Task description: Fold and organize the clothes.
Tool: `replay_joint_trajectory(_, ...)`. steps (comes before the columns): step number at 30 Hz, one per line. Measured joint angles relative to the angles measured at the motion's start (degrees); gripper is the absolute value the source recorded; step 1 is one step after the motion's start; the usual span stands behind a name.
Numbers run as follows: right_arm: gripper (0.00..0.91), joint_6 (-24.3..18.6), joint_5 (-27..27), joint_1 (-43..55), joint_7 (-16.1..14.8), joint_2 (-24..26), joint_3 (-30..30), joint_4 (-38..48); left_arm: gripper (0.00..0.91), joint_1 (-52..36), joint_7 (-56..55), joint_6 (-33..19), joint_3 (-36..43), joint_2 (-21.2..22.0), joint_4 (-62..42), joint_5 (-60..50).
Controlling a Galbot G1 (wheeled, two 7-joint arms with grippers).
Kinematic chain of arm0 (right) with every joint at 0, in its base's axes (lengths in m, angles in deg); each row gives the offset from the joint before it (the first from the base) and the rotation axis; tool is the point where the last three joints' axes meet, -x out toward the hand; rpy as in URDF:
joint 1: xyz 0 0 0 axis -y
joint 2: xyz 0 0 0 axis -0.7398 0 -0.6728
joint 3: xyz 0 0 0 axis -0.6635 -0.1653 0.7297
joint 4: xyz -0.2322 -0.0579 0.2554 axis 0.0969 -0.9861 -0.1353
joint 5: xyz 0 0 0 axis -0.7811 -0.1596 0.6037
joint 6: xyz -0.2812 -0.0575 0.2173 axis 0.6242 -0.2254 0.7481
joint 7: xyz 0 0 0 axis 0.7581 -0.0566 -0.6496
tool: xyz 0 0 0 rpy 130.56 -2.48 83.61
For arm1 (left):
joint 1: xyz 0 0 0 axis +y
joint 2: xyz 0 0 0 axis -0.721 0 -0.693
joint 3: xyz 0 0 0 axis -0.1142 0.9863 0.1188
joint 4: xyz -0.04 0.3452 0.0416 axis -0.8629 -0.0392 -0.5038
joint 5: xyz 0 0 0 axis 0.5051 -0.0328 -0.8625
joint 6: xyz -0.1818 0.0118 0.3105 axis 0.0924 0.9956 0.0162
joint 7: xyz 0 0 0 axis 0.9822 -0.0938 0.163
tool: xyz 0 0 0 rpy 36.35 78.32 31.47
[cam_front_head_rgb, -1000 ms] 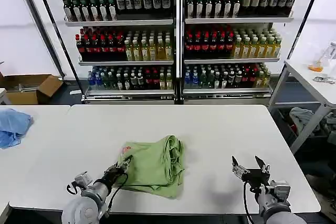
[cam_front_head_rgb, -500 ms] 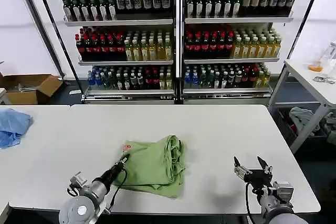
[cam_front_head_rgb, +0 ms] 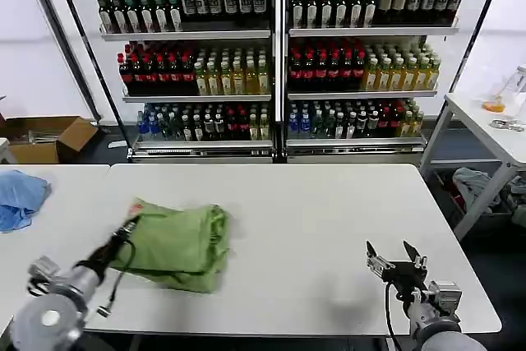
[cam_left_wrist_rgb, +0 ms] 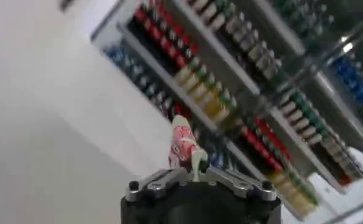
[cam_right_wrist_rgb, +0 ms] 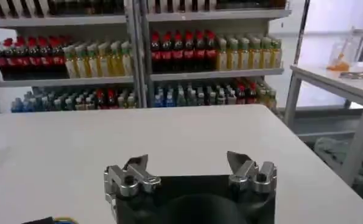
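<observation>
The light green shirt [cam_front_head_rgb: 179, 246] lies folded in a bundle on the white table [cam_front_head_rgb: 312, 219], left of centre. My left gripper [cam_front_head_rgb: 130, 223] is shut on its left edge, where a bit of red-and-white print shows. In the left wrist view a pinch of green cloth with the red print [cam_left_wrist_rgb: 184, 149] sticks up between the closed jaws of the left gripper [cam_left_wrist_rgb: 197, 172]. My right gripper [cam_front_head_rgb: 394, 259] hovers open over the near right part of the table, well apart from the shirt. In the right wrist view the right gripper [cam_right_wrist_rgb: 190, 165] holds nothing.
A light blue cloth [cam_front_head_rgb: 20, 197] lies at the table's far left. Shelves of bottles [cam_front_head_rgb: 271, 55] stand behind the table. A second white table [cam_front_head_rgb: 493, 125] is at the right, with a gap between. A cardboard box [cam_front_head_rgb: 45, 137] sits on the floor at back left.
My left gripper has pulled the shirt across the table to the left, a little over half a shirt's width. The right gripper has stayed where it was.
</observation>
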Motion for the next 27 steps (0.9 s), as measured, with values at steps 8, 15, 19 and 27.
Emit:
replay_joint_trajectory(8, 0.907, -0.3, -0.2, -0.7, -0.2, -0.1, 0.3, -0.4, 0.02, -0.3, 0.1, 2.2, -5.1, -6.4, 4.8, -3.9)
replay_joint_trajectory(15, 0.907, -0.5, -0.9, -1.2, -0.4, -0.1, 0.4, -0.6, 0.02, -1.4, 1.0, 2.0, 5.1, -5.3, 6.2, -19.3)
replay_joint_trajectory(19, 0.907, -0.5, -1.0, -1.6, -0.4, 0.1, 0.8, -0.7, 0.02, -3.6, 0.6, 1.9, 15.3, -1.4, 4.7, -29.4)
replay_joint_trajectory(27, 0.907, -0.6, -1.1, -1.7, -0.6, -0.1, 1.3, -0.5, 0.02, -9.7, -1.3, 1.8, 32.4, 7.4, 0.2, -42.1)
